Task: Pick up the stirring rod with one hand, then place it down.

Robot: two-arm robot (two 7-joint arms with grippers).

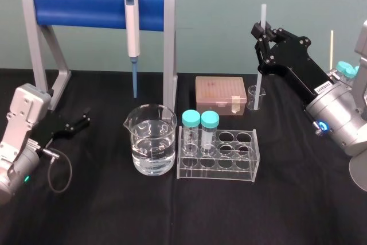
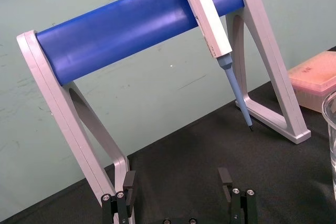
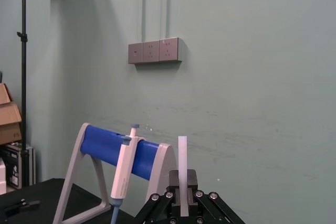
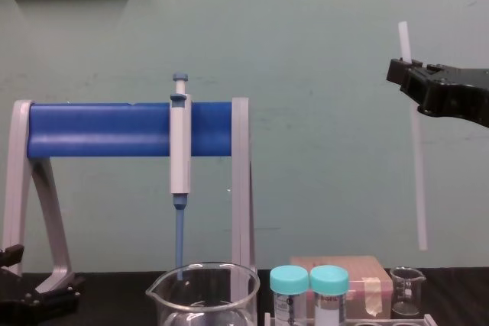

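Gripping the stirring rod near its upper end, the right claw is closed on it and holds it upright at the rear right of the surface. In the chest view the rod's lower end hangs clear above the small beaker, touching nothing. We judge the pick-up done and the set-down to be the step in hand. We recommend lowering the rod vertically, tip centred over the beaker mouth, since a thin rod held this high is likely to swing at its free end. We release only once the tip is supported. The left claw rests parked at the left on the surface, fingers spread and empty.
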